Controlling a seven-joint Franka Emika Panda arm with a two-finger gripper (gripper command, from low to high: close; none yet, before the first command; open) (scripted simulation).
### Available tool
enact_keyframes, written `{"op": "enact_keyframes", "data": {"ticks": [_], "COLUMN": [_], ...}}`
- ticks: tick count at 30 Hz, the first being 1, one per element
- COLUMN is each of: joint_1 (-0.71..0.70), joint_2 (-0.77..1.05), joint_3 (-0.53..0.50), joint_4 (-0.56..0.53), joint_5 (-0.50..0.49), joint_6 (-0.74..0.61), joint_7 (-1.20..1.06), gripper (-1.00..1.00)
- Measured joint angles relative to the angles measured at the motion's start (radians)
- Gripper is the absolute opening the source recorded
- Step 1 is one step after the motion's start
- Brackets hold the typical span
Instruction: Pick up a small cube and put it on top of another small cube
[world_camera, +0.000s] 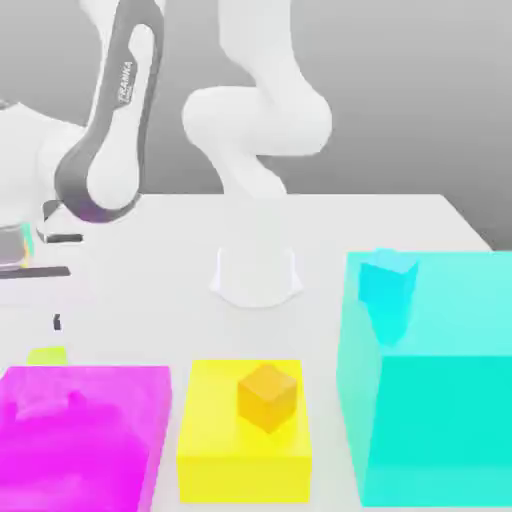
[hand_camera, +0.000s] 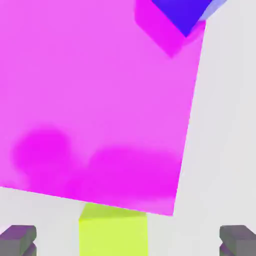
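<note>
Hovering over the white table (world_camera: 400, 215), the released claw (hand_camera: 128, 240) straddles the small cube (hand_camera: 113, 233).

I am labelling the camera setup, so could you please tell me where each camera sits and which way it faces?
Exterior view: off the arm, looking across the table at the white arm base, past the magenta block, yellow block and cyan block.
Hand view: on the hand, facing down; grey fingertips of the open end effector flank the lime cube.
Shared: lime cube, magenta block.
</note>
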Motion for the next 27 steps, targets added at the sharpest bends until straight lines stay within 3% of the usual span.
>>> {"op": "enact_keyframes", "data": {"ticks": [4,5,12,18,27], "joint_1": [-0.129,-0.16,-0.166,-0.051,0.034], "joint_2": [0.146,0.174,0.179,-0.012,0.023], "joint_3": [0.16,0.197,0.204,0.036,0.022], "joint_4": [0.032,0.04,0.041,-0.006,0.253], "joint_5": [0.176,0.204,0.208,-0.04,-0.091], "joint_6": [0.1,0.122,0.123,-0.011,-0.248], "joint_7": [-0.144,-0.167,-0.17,0.019,0.263], "gripper": [0.0,-1.0,-1.0,-1.0,-1.0]}}
